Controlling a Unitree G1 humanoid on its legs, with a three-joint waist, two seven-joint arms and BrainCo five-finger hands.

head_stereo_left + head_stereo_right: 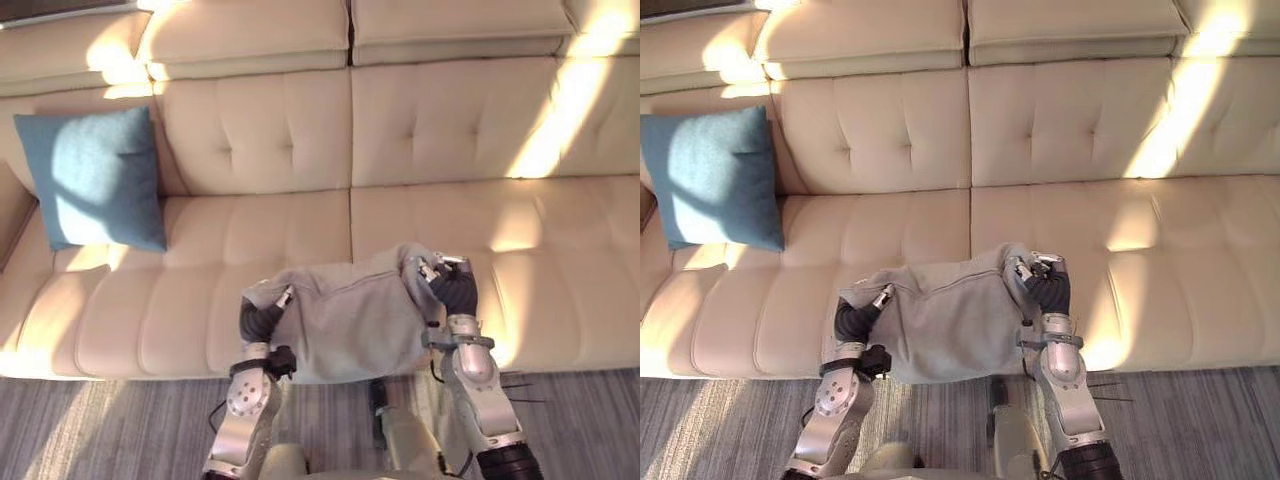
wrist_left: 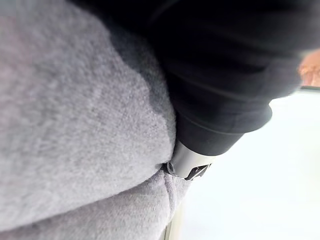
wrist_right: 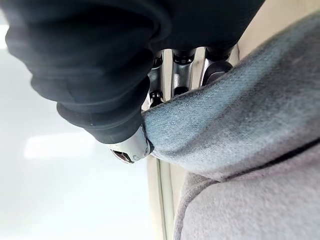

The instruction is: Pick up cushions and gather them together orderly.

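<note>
A grey cushion (image 1: pixel 350 320) hangs over the front edge of the beige sofa's seat (image 1: pixel 150 310), held at both ends. My left hand (image 1: pixel 262 318) grips its left corner, and the thumb (image 2: pixel 187 167) digs into the grey cloth (image 2: pixel 75 125). At the cushion's upper right corner my right hand (image 1: pixel 452 285) is shut, its fingers (image 3: pixel 182 70) curled over the folded edge (image 3: pixel 240 120) and the thumb pinching from below. A blue cushion (image 1: pixel 100 180) leans upright against the backrest at the sofa's far left, well away from both hands.
The sofa's tufted backrest (image 1: pixel 450 130) runs across the whole view, with sunlit patches on the right. A grey striped rug (image 1: pixel 100 420) lies in front of the sofa. Bare seat lies between the two cushions.
</note>
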